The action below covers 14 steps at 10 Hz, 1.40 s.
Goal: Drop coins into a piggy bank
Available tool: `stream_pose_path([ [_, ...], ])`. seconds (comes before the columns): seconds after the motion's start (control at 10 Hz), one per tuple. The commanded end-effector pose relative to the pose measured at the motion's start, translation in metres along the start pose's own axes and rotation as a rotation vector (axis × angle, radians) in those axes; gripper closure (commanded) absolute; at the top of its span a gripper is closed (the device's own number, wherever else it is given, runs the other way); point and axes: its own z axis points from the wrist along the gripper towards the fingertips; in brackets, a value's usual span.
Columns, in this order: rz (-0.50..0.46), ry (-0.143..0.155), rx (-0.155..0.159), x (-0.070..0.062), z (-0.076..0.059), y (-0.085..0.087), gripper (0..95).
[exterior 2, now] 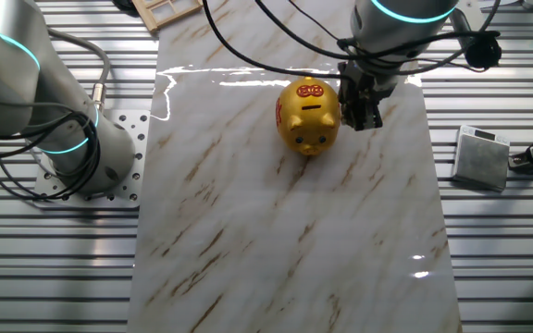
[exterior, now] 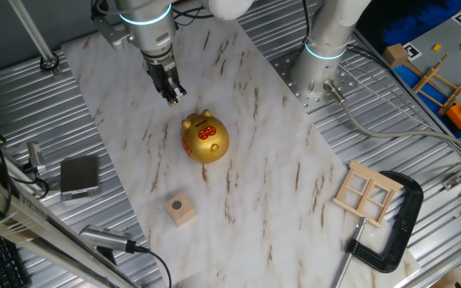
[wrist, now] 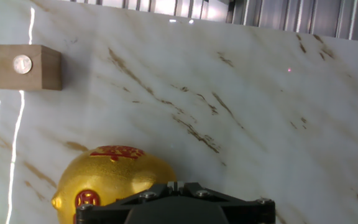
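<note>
Near edge of the white marble-patterned bench top [exterior: 294, 184]: a pale wooden cube [exterior: 180, 210] stands close to it, with a small flat dark grey round coin [exterior: 178, 206] lying on its top face; in the hand view the coin looks shiny and pale. Around mid-bench sits the shiny gold pig-shaped piggy bank [exterior: 205, 138], upright, red markings and a slot on its back, well apart from the cube. Just beyond the bank, toward the far edge, the black two-finger gripper [exterior: 171, 96] hangs tips down beside the pig, not over the slot; in the other fixed view it is just beside the bank's flank. Fingers look close together, something small and yellowish shows at the tips, but cannot tell if it grips anything or how far apart the fingers are. Off the bench's right edge: a light wooden window-frame piece [exterior: 367, 193] and a black C-clamp [exterior: 398, 228] on the ribbed metal table [exterior: 422, 160]. Left of the bench, a small grey box [exterior: 79, 175].
</note>
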Motion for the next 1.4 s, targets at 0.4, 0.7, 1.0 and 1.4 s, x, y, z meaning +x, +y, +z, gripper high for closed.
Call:
stream_pose_path([
  [0.4,-0.036,0.019,-0.018,-0.0014,0.0002,0.0004,95.0],
  [0.7,-0.044,0.029,-0.019,-0.0014,0.0002,0.0004,95.0],
  [1.0,-0.045,0.03,-0.02,-0.0014,0.0002,0.0004,95.0],
  [1.4,-0.035,0.029,-0.026,-0.0014,0.0002,0.0004,95.0],
])
